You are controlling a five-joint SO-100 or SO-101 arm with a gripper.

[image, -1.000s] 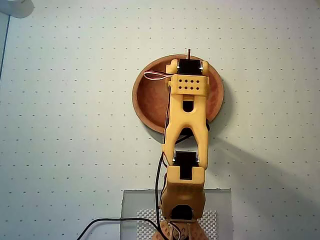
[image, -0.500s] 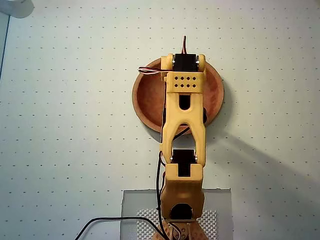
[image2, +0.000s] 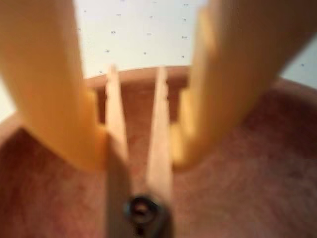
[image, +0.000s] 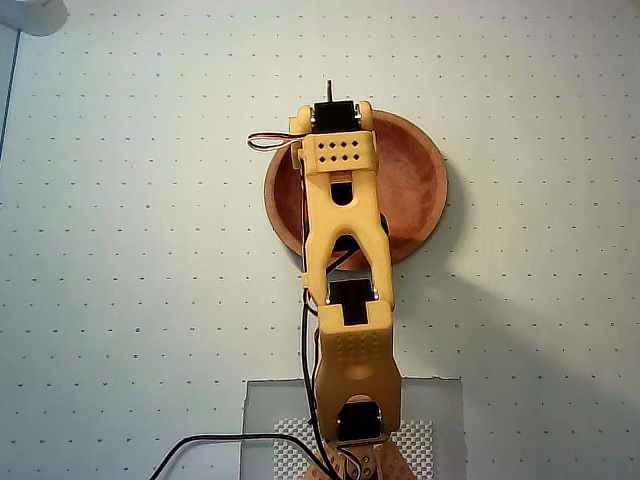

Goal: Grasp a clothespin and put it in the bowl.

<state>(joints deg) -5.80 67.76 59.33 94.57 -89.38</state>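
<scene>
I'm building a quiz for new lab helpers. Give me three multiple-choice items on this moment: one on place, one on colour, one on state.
1. Over what does the gripper hang?
A. the round reddish-brown wooden bowl
B. bare table
C. a glass plate

2. What colour are the arm's printed parts?
A. blue
B. yellow-orange
C. white

3. How do the jaws stand?
A. open and empty
B. shut on nothing
C. clamped on the light-wood spring clothespin

Answers: 1 A, the wrist view shows bowl wood beneath and around the jaws. 2 B, both views show yellow-orange plastic. 3 C, both jaws press the clothespin's two prongs.
</scene>
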